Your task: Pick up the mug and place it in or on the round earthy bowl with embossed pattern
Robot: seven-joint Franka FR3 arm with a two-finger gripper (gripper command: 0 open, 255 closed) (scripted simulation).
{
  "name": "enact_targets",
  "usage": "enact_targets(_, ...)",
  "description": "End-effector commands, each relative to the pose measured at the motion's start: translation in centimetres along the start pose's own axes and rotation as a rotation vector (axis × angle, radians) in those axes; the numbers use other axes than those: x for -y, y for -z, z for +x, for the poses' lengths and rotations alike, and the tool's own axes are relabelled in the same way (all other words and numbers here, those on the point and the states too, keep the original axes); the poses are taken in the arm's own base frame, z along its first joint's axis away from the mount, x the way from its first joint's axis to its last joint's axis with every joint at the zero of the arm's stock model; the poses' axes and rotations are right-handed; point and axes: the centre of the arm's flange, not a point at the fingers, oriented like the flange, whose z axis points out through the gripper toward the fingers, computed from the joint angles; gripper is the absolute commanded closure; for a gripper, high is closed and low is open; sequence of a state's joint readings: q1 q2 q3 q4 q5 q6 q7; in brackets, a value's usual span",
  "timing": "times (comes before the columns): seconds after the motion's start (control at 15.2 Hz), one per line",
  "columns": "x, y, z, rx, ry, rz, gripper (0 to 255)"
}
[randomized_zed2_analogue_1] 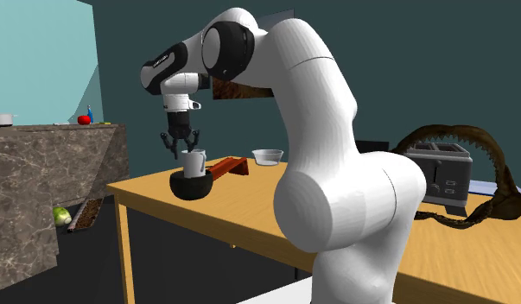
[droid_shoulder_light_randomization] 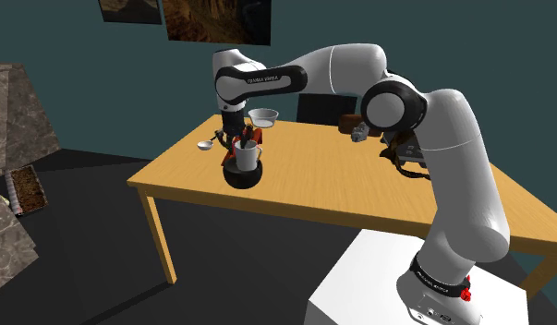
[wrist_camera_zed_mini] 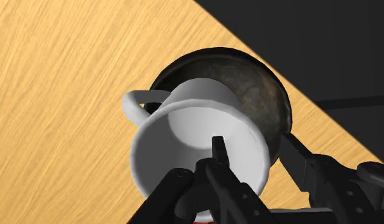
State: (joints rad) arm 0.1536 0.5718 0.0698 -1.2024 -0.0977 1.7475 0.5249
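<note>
A white mug (droid_shoulder_light_randomization: 246, 155) (randomized_zed2_analogue_1: 195, 161) (wrist_camera_zed_mini: 197, 137) stands tilted inside the dark, round bowl (droid_shoulder_light_randomization: 242, 177) (randomized_zed2_analogue_1: 191, 186) (wrist_camera_zed_mini: 260, 89) near the table corner. My black gripper (droid_shoulder_light_randomization: 237, 138) (randomized_zed2_analogue_1: 182, 142) (wrist_camera_zed_mini: 253, 141) hangs just above the mug with its fingers apart. One finger (wrist_camera_zed_mini: 217, 153) reaches inside the mug's mouth, and the other (wrist_camera_zed_mini: 297, 153) is outside its rim. The mug wall lies between them without being clasped. The mug's handle (wrist_camera_zed_mini: 134, 105) points away from the fingers.
The wooden table (droid_shoulder_light_randomization: 359, 185) (randomized_zed2_analogue_1: 250, 216) also carries a clear glass bowl (droid_shoulder_light_randomization: 263, 116) (randomized_zed2_analogue_1: 268, 156), a small white spoon-like piece (droid_shoulder_light_randomization: 205, 145), a reddish-brown tray (randomized_zed2_analogue_1: 230, 166) and a toaster (randomized_zed2_analogue_1: 438, 168). The bowl sits close to the table's edge, with dark floor beyond it.
</note>
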Motion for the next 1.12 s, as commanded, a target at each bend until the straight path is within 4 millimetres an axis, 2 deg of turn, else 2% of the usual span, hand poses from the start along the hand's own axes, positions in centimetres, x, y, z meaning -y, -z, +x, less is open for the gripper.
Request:
enact_targets(0.0, 0.0, 0.0, 0.0, 0.000, 0.000, 0.000, 0)
enact_targets(0.26, 0.0, 0.0, 0.0, 0.000, 0.000, 0.000, 0)
enact_targets(0.53, 0.0, 5.0, 0.0, 0.000, 0.000, 0.000, 0)
enact_targets(1.06, 0.0, 5.0, 0.0, 0.000, 0.000, 0.000, 0)
